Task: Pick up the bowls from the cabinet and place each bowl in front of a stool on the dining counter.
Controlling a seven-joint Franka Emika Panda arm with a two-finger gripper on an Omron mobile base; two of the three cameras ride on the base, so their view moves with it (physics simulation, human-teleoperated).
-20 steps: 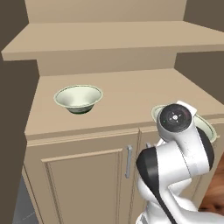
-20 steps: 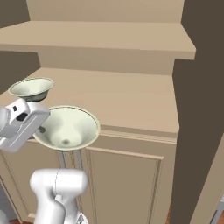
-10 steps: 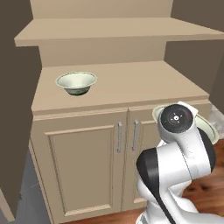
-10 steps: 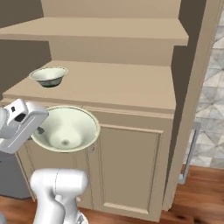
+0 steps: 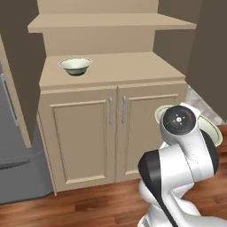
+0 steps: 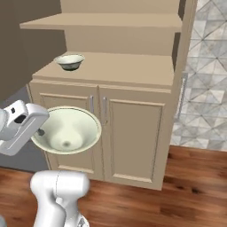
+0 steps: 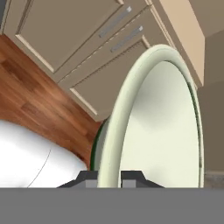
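Right now my claw [image 7: 109, 177] is pinched on the rim of one bowl [image 6: 66, 131], which sits at lower left of the right base view, in front of the cabinet [image 6: 133, 128] doors. I judge this the carrying step: I should keep the bowl level, hold the pinch firm, and swing wide of the doors while the base heads for the dining counter. The second bowl [image 5: 75, 65] waits on the cabinet's surface at upper left of the left base view, well apart. A grey fridge [image 5: 17, 155] stands at the left edge, and the door handles [image 5: 116, 110] lie nearest the bowl's path.
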